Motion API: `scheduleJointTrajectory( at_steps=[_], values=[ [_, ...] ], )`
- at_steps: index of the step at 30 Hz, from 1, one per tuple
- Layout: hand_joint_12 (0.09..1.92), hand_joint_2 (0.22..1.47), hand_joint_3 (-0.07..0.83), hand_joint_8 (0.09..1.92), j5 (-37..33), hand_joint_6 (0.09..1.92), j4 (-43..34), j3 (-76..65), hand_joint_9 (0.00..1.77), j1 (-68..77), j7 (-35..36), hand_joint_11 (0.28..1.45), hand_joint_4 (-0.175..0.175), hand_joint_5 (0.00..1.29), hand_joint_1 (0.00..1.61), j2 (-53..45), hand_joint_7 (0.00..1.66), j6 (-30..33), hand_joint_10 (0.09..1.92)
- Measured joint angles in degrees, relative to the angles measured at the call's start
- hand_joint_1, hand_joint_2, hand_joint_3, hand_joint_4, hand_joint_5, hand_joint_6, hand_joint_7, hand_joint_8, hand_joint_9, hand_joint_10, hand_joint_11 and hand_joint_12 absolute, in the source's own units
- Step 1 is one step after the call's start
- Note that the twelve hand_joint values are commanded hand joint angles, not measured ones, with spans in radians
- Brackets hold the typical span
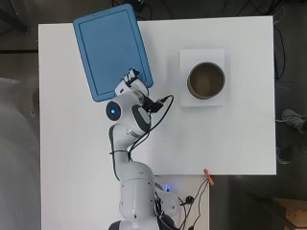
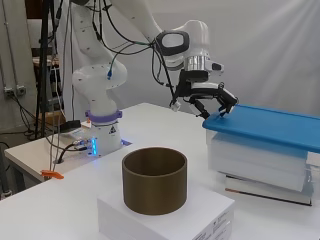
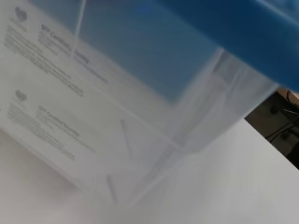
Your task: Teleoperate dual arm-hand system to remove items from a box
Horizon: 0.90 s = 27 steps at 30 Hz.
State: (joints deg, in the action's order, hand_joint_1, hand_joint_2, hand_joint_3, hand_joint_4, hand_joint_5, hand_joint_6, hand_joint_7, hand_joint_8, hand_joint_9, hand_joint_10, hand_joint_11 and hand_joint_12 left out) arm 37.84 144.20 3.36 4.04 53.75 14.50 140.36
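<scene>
The blue lid (image 1: pixel 112 50) covers the clear box (image 2: pixel 260 160), so nothing inside it can be made out from above. In the side view the box runs off the right edge, and what lies under it (image 2: pixel 265 187) is a flat book. Whether the fingers (image 2: pixel 220 102) touch the lid's near corner cannot be told. Close up, the box wall (image 3: pixel 117 116) is blurred, cropped, its printed labels unreadable.

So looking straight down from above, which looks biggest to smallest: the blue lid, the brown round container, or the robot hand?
1. blue lid, by far the largest.
2. brown round container.
3. robot hand, smallest, though only part of it shows past the arm.
</scene>
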Motion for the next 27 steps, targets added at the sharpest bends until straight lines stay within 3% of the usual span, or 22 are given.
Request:
scheduleJointTrajectory(
  at_steps=[4,10,14,18,21,23,27],
  values=[
    [1.43,1.22,-0.002,1.89,-2.57,1.33,0.79,-1.69,0.82,0.29,3.12,0.58,0.175,0.78,0.93,1.18,0.68,2.78,1.83],
    [1.33,1.20,-0.001,1.73,-5.81,1.29,1.56,-1.90,0.84,0.84,6.64,0.57,0.175,0.80,0.94,2.55,0.72,5.26,1.66],
    [1.29,1.20,0.000,1.72,-6.60,1.29,2.07,-2.37,0.83,1.05,7.50,0.57,0.175,0.80,0.94,3.23,0.72,7.02,1.63],
    [1.31,1.22,0.001,1.75,-8.52,1.33,2.72,-3.05,0.83,1.38,9.64,0.57,0.175,0.78,0.93,3.84,0.72,9.23,1.67],
    [1.41,1.19,0.001,1.74,-10.24,1.25,2.88,-3.71,0.87,1.75,11.30,0.59,0.175,0.82,0.95,4.46,0.77,12.68,1.70],
    [1.49,1.21,0.006,1.87,-12.50,1.33,2.54,-3.81,0.86,1.80,12.51,0.60,0.175,0.78,0.93,4.65,0.75,14.52,1.81],
    [1.61,1.23,0.003,1.92,-11.78,1.38,0.61,-3.54,0.88,1.61,9.51,0.64,0.175,0.76,0.92,4.16,0.74,17.48,1.91]
  ],
)
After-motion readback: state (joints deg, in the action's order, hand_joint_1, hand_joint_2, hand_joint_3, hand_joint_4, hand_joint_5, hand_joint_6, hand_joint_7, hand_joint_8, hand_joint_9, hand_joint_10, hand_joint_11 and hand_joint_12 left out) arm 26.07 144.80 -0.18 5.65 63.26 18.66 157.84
